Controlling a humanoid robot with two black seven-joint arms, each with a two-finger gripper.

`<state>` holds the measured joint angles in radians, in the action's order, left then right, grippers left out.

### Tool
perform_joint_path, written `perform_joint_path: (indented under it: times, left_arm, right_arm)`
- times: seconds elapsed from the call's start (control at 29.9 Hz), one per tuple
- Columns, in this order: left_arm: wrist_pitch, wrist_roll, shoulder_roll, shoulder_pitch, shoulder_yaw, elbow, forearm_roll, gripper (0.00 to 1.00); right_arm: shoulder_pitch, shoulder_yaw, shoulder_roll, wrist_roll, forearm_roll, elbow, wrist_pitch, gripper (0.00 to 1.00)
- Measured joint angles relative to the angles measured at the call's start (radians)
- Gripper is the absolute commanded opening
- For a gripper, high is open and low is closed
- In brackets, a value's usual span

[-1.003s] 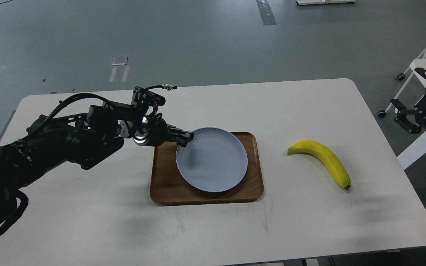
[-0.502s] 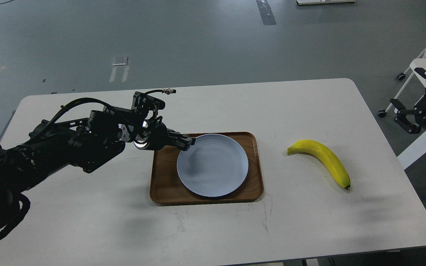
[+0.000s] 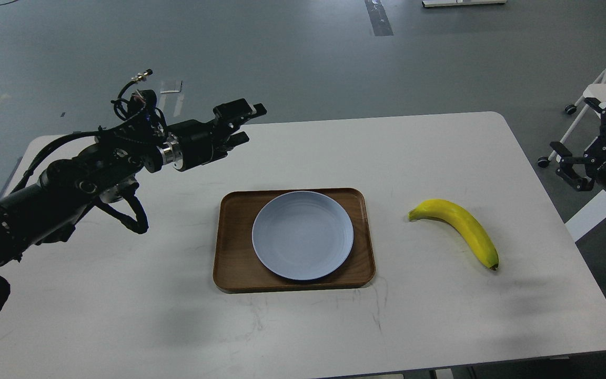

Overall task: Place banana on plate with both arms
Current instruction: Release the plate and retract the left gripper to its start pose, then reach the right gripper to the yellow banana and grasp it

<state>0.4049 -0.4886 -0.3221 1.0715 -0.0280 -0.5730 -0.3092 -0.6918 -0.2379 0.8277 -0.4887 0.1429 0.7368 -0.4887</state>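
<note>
Item 1 — table [image 3: 124, 295]: white, rounded corners, standing on a grey floor. It bears the tray, the plate and the banana.

Item 2 — tray [image 3: 232, 247]: brown wood, rectangular with rounded corners, lying at the middle of the table, a little nearer the near edge than the far one.

Item 3 — plate [image 3: 303, 235]: round, pale blue-grey, faint rings. It lies flat inside the tray, toward the tray's right side, with bare wood showing along the left. Nothing is on it.

Item 4 — banana [image 3: 461, 226]: bright yellow, curved, dark tip. It lies on the bare table right of the tray, apart from it, roughly midway between the tray and the table's right edge. Its stem end points toward the tray; its dark tip points toward the near right corner. Neither of my grippers touches it.

Item 5 — my left gripper [image 3: 245, 123]: raised above the table near the far edge, toward the far left corner, well apart from the plate and tray. The two fingers stand apart with a gap between them, and they hold nothing.

Item 6 — my right gripper [image 3: 589, 145]: off the table, beyond its right edge, over the floor and well apart from the banana. Black prongs show spread out with nothing between them.

Item 7 — white wheeled frame [image 3: 592, 105]: on the floor beyond the far right corner, partly behind my right gripper.
</note>
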Motion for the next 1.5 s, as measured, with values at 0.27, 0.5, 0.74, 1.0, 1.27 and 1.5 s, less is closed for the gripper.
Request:
perform_joint_path:
  times: [0.27,0.5,0.74,1.0,1.27,1.5]
  left_arm:
    - [0.083,0.000,-0.157,-0.199,0.285,0.003,0.201,0.98]
    - [0.084,0.000,-0.203,-0.352,0.486,0.004,0.205,0.98]
    - [0.084,0.000,-0.199,-0.366,0.516,0.000,0.203,0.98]
    - [0.084,0.000,-0.187,-0.366,0.516,-0.001,0.202,0.98]
    - [0.084,0.000,-0.193,-0.366,0.517,-0.009,0.203,0.98]
    - [0.084,0.000,-0.191,-0.364,0.517,-0.010,0.203,0.98]
  right_arm:
    - [0.000,0.016,-0.001,0.000,-0.045,0.007,0.000,1.00]
    - [-0.007,0.017,0.012,0.000,-0.311,0.013,0.000,1.00]
    - [-0.133,0.015,0.054,0.000,-0.748,0.031,0.000,1.00]
    - [-0.202,0.016,0.113,0.000,-1.309,0.261,0.000,1.00]
    - [-0.227,0.143,0.114,0.000,-1.619,0.283,0.044,1.00]
    - [-0.278,0.272,0.038,0.000,-1.668,0.205,0.124,1.00]
